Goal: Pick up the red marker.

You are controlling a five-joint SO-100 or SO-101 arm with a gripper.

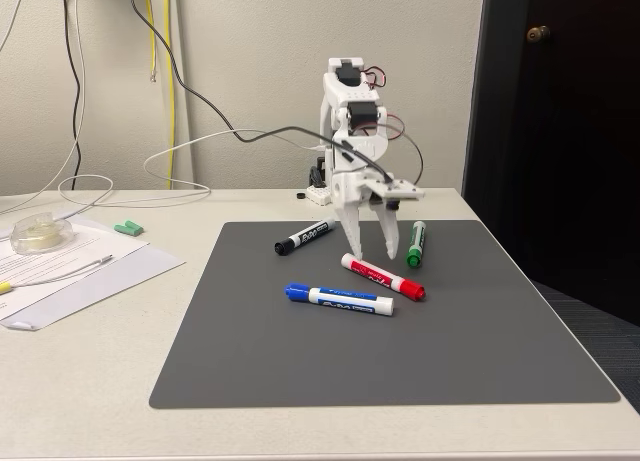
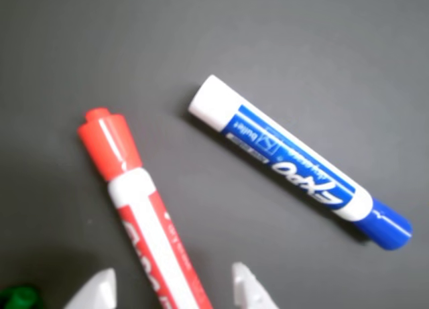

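The open claw [image 2: 171, 289] straddles the red marker [image 2: 144, 222], which lies flat between its fingertips. If it closes off-centre, the marker could roll toward the nearby blue marker [image 2: 295, 168].

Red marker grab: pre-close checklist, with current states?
1. Jaws open: ok. The gripper has both tips apart in the wrist view.
2. Target between the tips: ok. The red marker runs up between them.
3. Right marker: ok. Red cap and label; the blue marker lies apart to the right.
4. Neighbours clear: ok in the fixed view. The green marker and black marker lie outside the jaws.
5. Height low enough to grip: cannot tell. The gripper hangs over the mat; tip-to-barrel gap unclear.
6. Barrel centred: cannot tell.
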